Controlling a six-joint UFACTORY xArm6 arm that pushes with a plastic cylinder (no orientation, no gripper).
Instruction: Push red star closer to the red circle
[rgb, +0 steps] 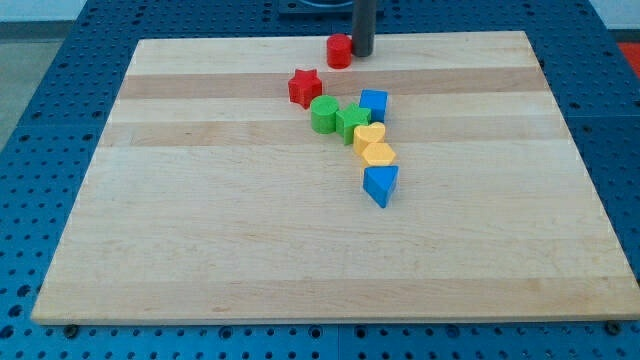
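The rod (363, 28) is cut off by the view's top edge, so its upper part does not show. My tip (363, 54) stands just beside the red circle (340, 50) — touching or apart, I cannot tell. The green star (351, 122) hides a part of the blue cube (374, 103) behind it. The yellow heart (369, 136) and the yellow hexagon (378, 154) overlap — their border is unclear.
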